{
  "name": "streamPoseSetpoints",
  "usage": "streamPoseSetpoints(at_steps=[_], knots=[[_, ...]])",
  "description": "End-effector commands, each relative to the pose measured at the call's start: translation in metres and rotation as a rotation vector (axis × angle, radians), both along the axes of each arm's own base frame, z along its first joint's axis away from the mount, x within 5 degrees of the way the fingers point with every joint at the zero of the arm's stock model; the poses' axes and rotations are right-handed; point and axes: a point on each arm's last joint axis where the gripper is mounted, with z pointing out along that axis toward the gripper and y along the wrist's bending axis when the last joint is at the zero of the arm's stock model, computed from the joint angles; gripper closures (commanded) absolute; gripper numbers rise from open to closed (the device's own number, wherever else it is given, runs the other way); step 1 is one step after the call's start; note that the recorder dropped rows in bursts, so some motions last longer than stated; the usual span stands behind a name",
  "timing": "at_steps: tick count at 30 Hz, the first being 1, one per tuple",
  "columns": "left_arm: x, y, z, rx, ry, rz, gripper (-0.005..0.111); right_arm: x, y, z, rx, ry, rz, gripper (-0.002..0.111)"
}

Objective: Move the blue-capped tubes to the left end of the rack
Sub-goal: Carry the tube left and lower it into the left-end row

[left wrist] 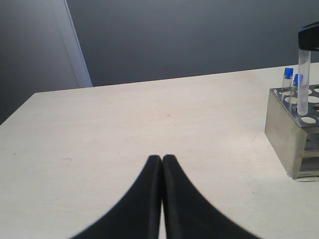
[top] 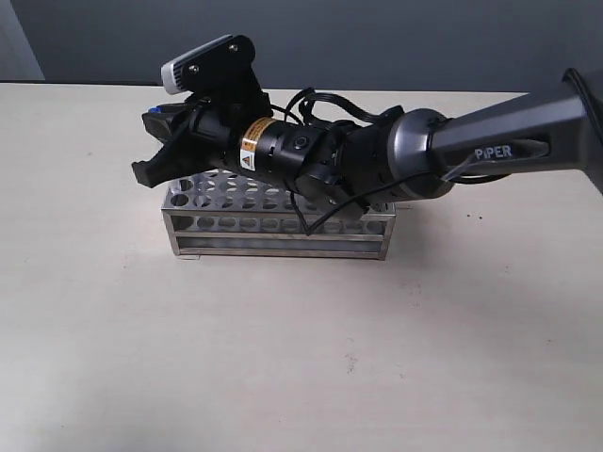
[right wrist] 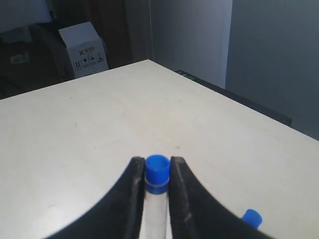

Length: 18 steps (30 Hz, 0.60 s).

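Exterior view shows you the bench [top: 283, 358] carrying the rack [top: 273, 235], with the right arm [top: 490, 141] reaching across toward its left end, likely to seat a tube there. Your right pincer [right wrist: 157, 167] is clamped on one blue-capped tube [left wrist: 303, 84] at its cap, holding it upright over the end holes; two more blue caps [left wrist: 287, 72] stand just behind. Your left pincer [left wrist: 162, 160] is closed on nothing, apart from the rack. That arm hides most holes, and whether the tube's tip has entered one you cannot tell.
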Motion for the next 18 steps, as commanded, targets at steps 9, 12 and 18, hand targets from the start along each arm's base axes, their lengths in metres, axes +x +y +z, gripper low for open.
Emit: streamPoseSetpoints(at_steps=[9, 12, 18], knots=[[0.000, -0.001, 0.002, -0.003, -0.011, -0.008, 0.106, 0.007, -0.002, -0.003, -0.026, -0.039, -0.049, 0.109], [0.000, -0.001, 0.002, -0.003, -0.011, -0.008, 0.106, 0.007, -0.002, -0.010, -0.038, -0.022, -0.056, 0.109], [0.000, -0.001, 0.002, -0.003, -0.011, -0.008, 0.106, 0.009, -0.001, -0.035, -0.073, 0.025, -0.067, 0.109]])
